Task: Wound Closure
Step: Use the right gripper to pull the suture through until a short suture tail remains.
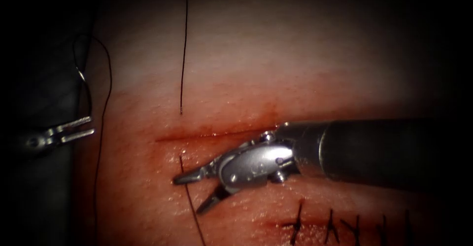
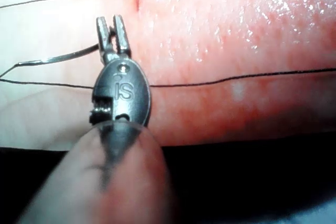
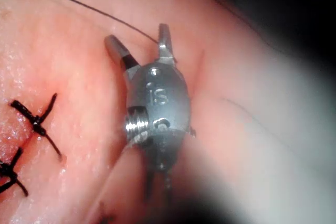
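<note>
- Right claw (image 1: 197, 192): I have its jaws spread wide over the tissue (image 1: 305, 78), just below the open cut (image 1: 207, 136); they grip nothing; a strand of thread (image 1: 189, 201) runs between them, and I cannot tell whether it touches either jaw.
- Left claw (image 1: 81, 127): parked well off to the left of the cut, at the tissue's edge; jaws slightly parted; in the left wrist view the needle (image 2: 63, 59) meets them near one end of its curve, so I judge it held there, clear of the tissue.
- Thread: a second length hangs down from above and ends just above the cut; more loops trail near the left claw.
- Finished stitches (image 1: 340, 224) sit on a lower cut to the right.
- Red fluid (image 1: 231, 123) wets the cut's margins.
- Handling, my judgement: needle stiff, thin and slippery, best gripped on the body, away from the tip; thread limp and fine, easily frayed; tissue soft and wet, likely to tear if pinched hard.
</note>
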Robot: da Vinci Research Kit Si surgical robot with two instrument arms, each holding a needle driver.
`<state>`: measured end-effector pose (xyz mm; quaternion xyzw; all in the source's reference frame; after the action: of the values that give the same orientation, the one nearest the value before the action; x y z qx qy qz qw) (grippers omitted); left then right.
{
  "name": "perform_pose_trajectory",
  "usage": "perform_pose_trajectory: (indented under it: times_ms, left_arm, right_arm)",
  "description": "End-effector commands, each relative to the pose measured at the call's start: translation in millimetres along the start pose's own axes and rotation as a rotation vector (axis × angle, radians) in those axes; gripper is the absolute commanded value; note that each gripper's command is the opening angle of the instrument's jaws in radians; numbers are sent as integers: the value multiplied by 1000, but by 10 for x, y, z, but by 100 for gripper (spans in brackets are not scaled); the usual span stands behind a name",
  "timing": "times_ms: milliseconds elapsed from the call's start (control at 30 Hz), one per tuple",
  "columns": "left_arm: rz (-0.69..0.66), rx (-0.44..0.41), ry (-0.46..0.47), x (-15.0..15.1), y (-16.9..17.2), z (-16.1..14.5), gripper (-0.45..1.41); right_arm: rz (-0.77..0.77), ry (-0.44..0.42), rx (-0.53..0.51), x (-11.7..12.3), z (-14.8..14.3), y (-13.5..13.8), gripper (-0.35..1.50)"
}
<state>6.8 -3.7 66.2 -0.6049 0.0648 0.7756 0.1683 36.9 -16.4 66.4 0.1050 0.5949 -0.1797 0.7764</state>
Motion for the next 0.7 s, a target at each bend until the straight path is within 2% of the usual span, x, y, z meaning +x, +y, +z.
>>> perform_pose_trajectory:
  times_ms: [33,133,233,267,300,500,567,600,667,700]
  left_arm:
    - [1,0,1,-5,1,6,-45]
    - [1,0,2,-5,1,6,-45]
    - [1,-1,2,-4,1,5,-45]
    - [1,-1,2,-4,1,5,-45]
    - [1,-1,2,-4,1,4,-45]
    - [1,-1,2,-4,2,4,-45]
    - [-5,-2,2,-4,1,4,-45]
    - [-5,-2,2,-4,1,4,-45]
    - [-5,-2,2,-4,1,4,-45]
    - [-5,-2,2,-4,1,4,-45]
  right_arm:
    - [-7,-3,-4,-9,11,8,106]
    - [-9,-8,-9,-10,13,13,93]
    - [-9,-13,-15,-9,12,18,55]
    - [-7,-12,-14,-9,10,19,17]
    - [-6,-11,-14,-9,9,20,-35]
    - [-13,-27,37,-1,4,9,-35]
    - [-23,-15,49,14,-2,-5,-35]
    - [-38,-1,66,36,-8,-26,-35]
    - [-47,7,75,45,-11,-35,-35]
    - [-64,20,89,59,-14,-51,-35]
